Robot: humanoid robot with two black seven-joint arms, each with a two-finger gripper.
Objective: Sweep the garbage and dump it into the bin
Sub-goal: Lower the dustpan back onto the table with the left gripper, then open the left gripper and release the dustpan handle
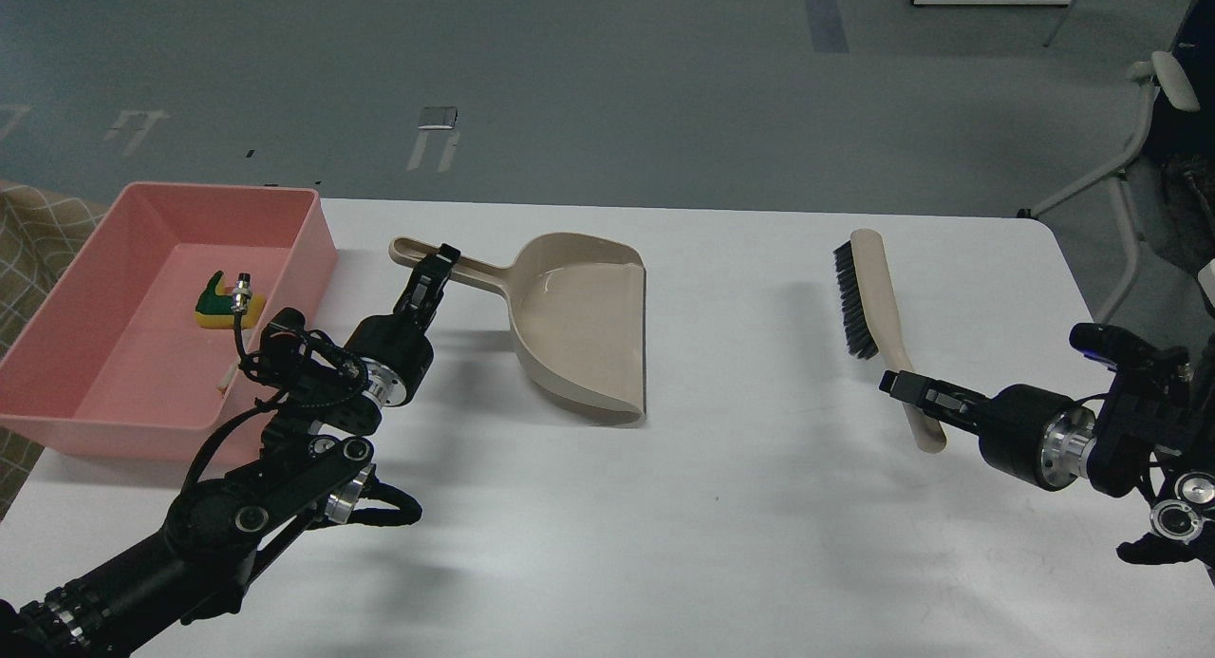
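The pink bin (66, 406) stands at the table's left edge. The yellow and green sponge chunk (214, 310) lies inside it. A thin pale edge of the bread slice (226, 380) shows in the bin beside my left arm; the rest is hidden. My left gripper (435, 271) is shut on the handle of the beige dustpan (584, 330), which rests on the table to the right of the bin. My right gripper (902, 387) is shut on the handle of the beige brush (869, 302), whose black bristles face left.
The white table (683, 525) spans the view. Its far edge (721, 212) runs behind the dustpan and brush. A chair (1153, 155) stands off the table's right corner. A checked cloth (28, 231) lies left of the bin.
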